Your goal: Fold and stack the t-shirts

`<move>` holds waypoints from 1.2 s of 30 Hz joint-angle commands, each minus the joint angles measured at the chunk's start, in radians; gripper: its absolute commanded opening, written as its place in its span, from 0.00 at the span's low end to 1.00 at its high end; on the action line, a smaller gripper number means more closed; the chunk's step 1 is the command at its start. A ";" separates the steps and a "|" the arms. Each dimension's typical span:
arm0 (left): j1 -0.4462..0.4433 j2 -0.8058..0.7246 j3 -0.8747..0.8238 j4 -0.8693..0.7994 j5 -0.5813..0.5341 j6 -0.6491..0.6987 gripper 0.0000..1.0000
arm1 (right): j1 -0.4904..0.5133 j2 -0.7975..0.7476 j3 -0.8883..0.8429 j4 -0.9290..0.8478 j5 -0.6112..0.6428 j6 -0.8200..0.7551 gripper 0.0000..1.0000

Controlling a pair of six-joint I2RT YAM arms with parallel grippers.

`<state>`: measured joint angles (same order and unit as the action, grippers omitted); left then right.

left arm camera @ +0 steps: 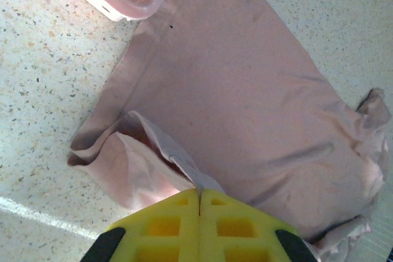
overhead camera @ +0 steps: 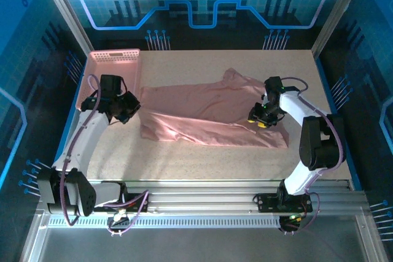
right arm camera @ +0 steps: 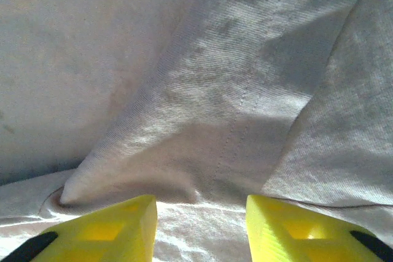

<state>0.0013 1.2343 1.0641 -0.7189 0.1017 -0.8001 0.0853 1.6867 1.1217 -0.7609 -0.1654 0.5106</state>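
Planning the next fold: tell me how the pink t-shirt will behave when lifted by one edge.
Likely floppy: the t-shirt lies creased and folded over, so it should sag from the left pincer. Probably light: thin fabric. May bunch when dragged.

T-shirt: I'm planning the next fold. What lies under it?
The t-shirt lies on the speckled table; at its opened hem a lower fabric layer shows. Anything else beneath is covered.

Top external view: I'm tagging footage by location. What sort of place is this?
Probably a robot test cell: blue circuit-print panels in a metal frame surround the speckled table, and the left arm and right arm are bolted to a rail at its near edge.
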 commanded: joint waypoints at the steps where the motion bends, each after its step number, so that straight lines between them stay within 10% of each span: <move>1: 0.008 -0.035 -0.008 -0.048 0.028 0.035 0.00 | 0.020 0.003 -0.014 -0.040 -0.031 -0.046 0.47; 24: 0.010 -0.049 -0.056 -0.028 0.035 0.035 0.00 | 0.031 0.090 -0.033 0.023 -0.061 0.035 0.50; 36: 0.010 -0.056 -0.044 -0.045 0.040 0.047 0.00 | 0.032 0.059 0.023 -0.021 0.002 0.034 0.15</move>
<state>0.0013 1.2049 1.0164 -0.7303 0.1215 -0.7788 0.1020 1.7832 1.1114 -0.7364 -0.1890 0.5518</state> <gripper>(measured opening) 0.052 0.158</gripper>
